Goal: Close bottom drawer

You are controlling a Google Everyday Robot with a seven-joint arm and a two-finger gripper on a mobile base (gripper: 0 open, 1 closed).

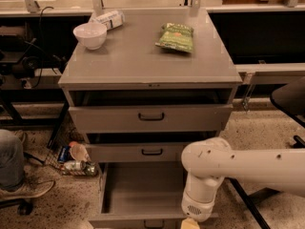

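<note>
The bottom drawer (143, 190) of the grey cabinet is pulled far out, empty inside, with its low front panel and black handle (153, 223) at the picture's bottom edge. The middle drawer (151, 152) and top drawer (150, 117) above it stand slightly ajar. My white arm (228, 168) reaches in from the right and bends down over the bottom drawer's front right corner. The gripper (189, 224) is at the very bottom edge, mostly cut off, just right of the handle.
On the cabinet top (143, 61) sit a white bowl (89, 35), a white packet (108, 18) and a green chip bag (176, 37). Bottles and litter (74, 159) lie left of the cabinet. A person's leg and shoe (16, 175) are at far left. A black chair (290, 99) is at right.
</note>
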